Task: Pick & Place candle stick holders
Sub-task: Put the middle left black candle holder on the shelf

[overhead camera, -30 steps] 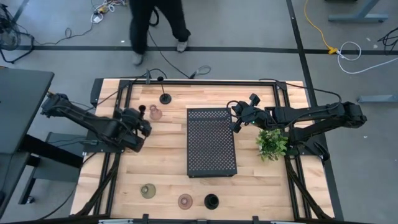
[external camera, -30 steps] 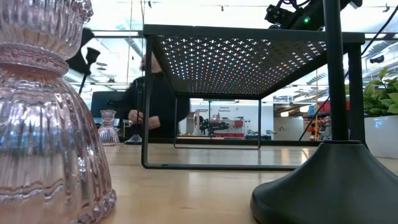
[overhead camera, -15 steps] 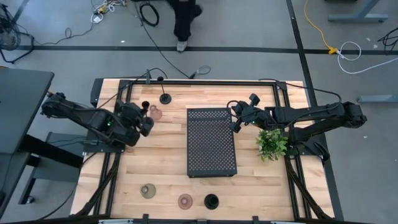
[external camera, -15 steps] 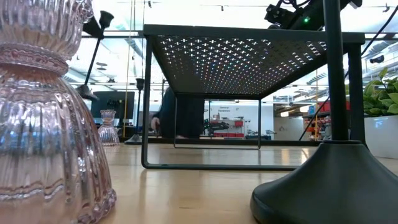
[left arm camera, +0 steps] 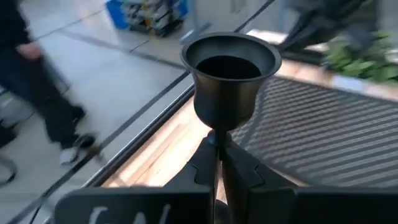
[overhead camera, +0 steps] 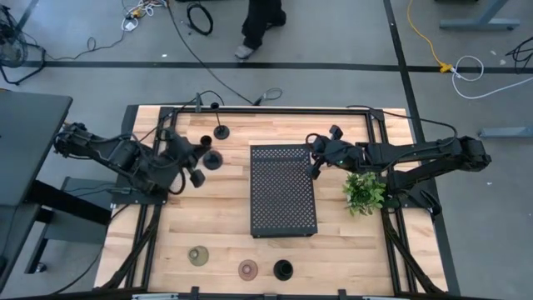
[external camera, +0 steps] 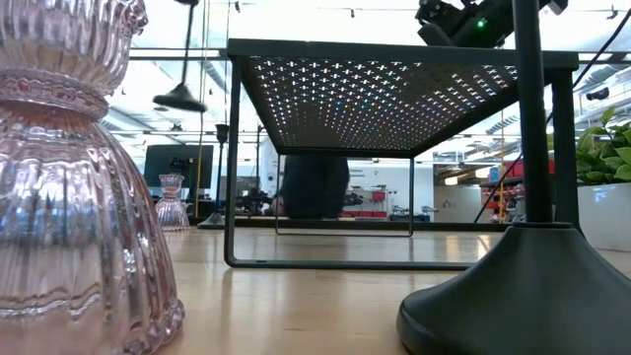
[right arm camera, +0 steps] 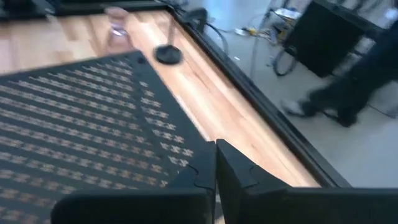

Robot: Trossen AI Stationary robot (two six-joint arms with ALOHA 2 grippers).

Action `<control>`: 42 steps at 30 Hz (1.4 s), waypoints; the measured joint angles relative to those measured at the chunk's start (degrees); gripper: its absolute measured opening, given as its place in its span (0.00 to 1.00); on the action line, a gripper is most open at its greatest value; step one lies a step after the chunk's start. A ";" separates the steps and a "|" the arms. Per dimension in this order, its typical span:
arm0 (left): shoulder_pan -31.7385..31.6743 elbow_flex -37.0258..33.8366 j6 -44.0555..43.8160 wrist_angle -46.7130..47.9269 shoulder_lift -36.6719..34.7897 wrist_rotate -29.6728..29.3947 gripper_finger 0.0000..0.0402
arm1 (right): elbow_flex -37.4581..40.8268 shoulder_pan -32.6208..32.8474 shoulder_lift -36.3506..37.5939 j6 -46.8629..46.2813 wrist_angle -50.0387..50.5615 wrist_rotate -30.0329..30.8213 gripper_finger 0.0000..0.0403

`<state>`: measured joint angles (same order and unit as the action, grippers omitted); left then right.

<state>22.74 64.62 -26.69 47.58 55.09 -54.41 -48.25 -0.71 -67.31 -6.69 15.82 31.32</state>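
Observation:
My left gripper (overhead camera: 198, 155) is shut on a slim black candle stick holder (left arm camera: 229, 74) and keeps it in the air over the table's far left part. Its round base (external camera: 180, 97) hangs high in the low view. A second black holder (overhead camera: 221, 132) stands on its base near the far edge, with a pinkish one (external camera: 172, 202) close by. An olive holder (overhead camera: 198, 256), a pinkish one (overhead camera: 248, 269) and a black one (overhead camera: 283, 269) stand along the near edge. My right gripper (overhead camera: 316, 167) hovers shut over the far right corner of the black perforated tray (overhead camera: 283, 190). My left gripper pinches the black holder's thin stem (left arm camera: 217, 138) just under the cup, between its two fingers. The fingers come from the table's left, slanting a little down, and lie across the stem. The holder stands about upright, cup on top, lifted clear of the table.
The tray stands on legs in the table's middle. A small green plant (overhead camera: 364, 192) sits right of it, under my right arm. A person's legs (overhead camera: 260, 25) show on the floor beyond the far edge. Bare wood lies between the tray and the near row of holders.
My left gripper has risen and rolled, still shut on the black holder. The holder has gone up from a tilted pose to about upright, its base now well above the table. The person behind the table has walked toward the right.

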 joint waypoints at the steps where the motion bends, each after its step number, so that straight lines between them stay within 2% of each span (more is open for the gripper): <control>1: 0.00 0.00 2.33 -2.39 0.00 0.75 0.02 | 0.00 0.01 0.00 0.20 -0.76 -1.02 0.03; 10: 0.00 0.00 16.82 -17.85 0.02 10.24 0.02 | 0.00 0.01 0.00 4.30 -10.31 -13.84 0.03; 18: -0.09 0.00 21.85 -25.33 0.02 16.83 0.02 | -0.02 0.04 0.00 6.27 -19.01 -26.85 0.03; 23: -0.09 -0.26 24.97 -31.33 0.04 22.01 0.02 | -0.02 0.07 0.00 6.69 -22.31 -32.26 0.03; 27: -0.70 -0.33 25.89 -32.21 1.30 22.38 0.02 | -0.02 0.51 0.00 6.72 -26.08 -36.45 0.03; 35: -6.02 -0.35 25.91 -37.44 7.62 27.03 0.02 | -0.02 1.71 0.00 6.28 -28.10 -36.75 0.06; 42: -10.48 -0.35 25.83 -42.59 11.84 35.01 0.02 | -0.02 3.03 0.00 8.23 -29.55 -36.75 0.20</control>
<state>12.26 64.27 -0.86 4.99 66.93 -19.40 -48.27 2.32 -67.31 1.54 -13.73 -5.42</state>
